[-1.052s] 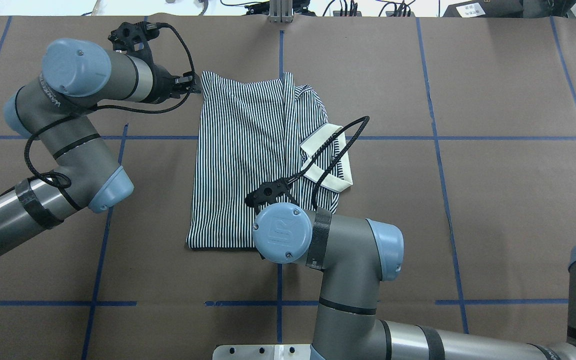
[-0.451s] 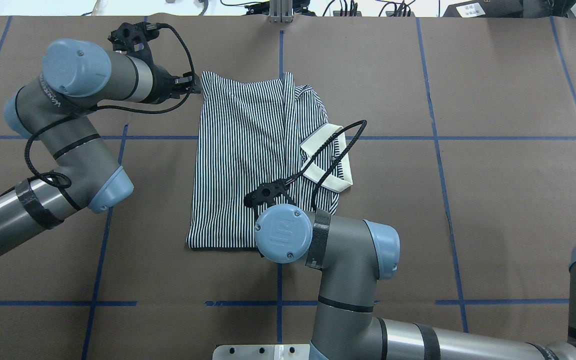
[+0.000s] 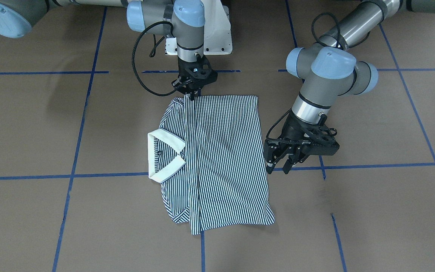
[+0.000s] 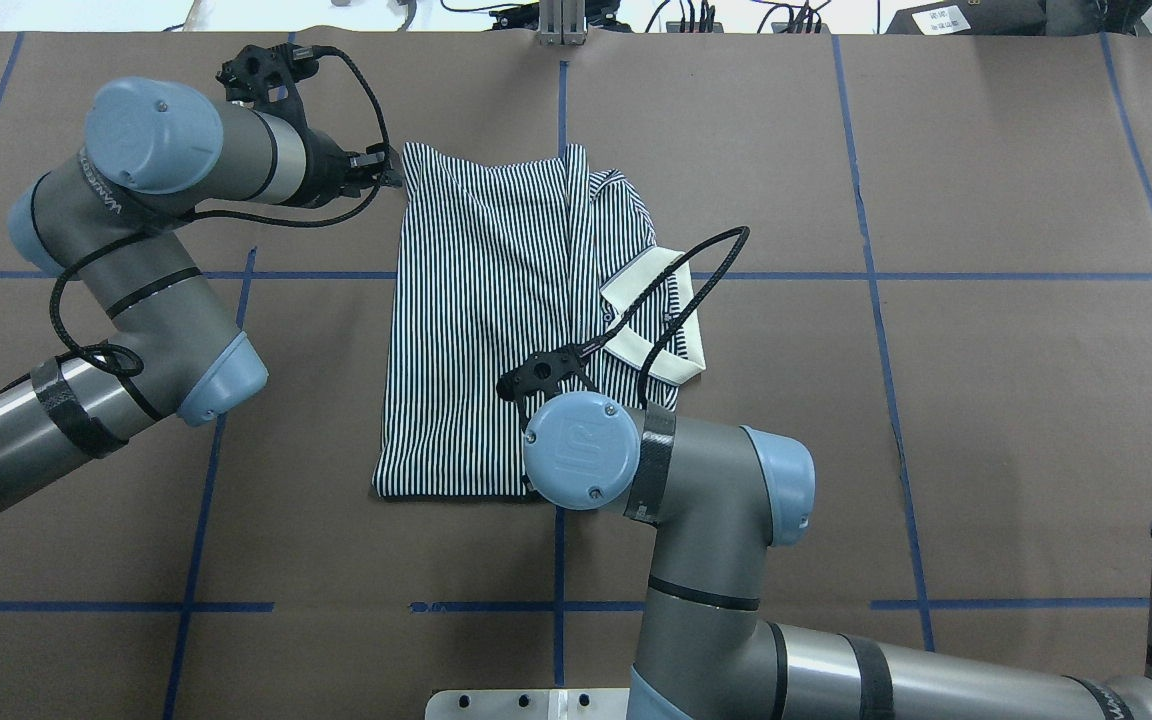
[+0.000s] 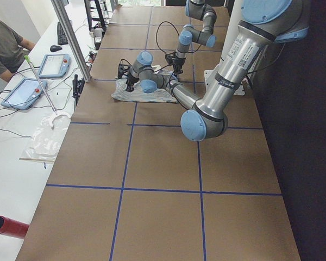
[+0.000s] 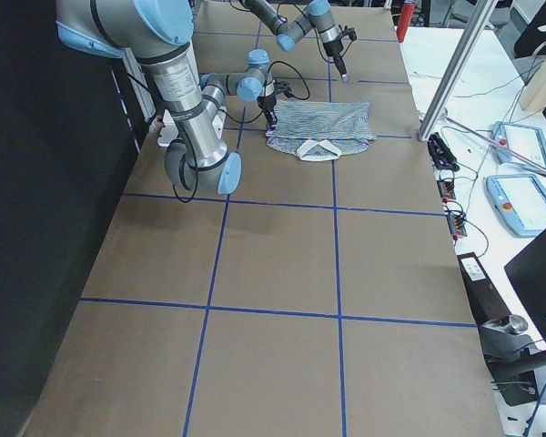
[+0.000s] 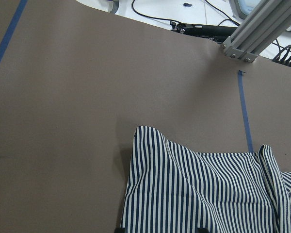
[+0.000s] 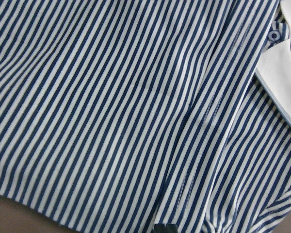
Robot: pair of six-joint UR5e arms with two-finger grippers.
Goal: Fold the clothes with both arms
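Exterior front-facing view: folded striped shirt [image 3: 225,151] lies mid-table [image 3: 372,219]. Right gripper [image 3: 191,95] is pinched closed on the shirt's edge nearest the robot. Left gripper [image 3: 278,167], fingers apart, hovers just beside the shirt.

Shirt [image 4: 476,320] on table [image 4: 986,400]; left hand [image 3: 278,166] beside, right hand [image 3: 190,95] on edge.

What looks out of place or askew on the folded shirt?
The cream collar sticks out sideways past the folded edge of the polo shirt, on the robot's right, so the bundle is not a neat rectangle. Nothing looks damaged.
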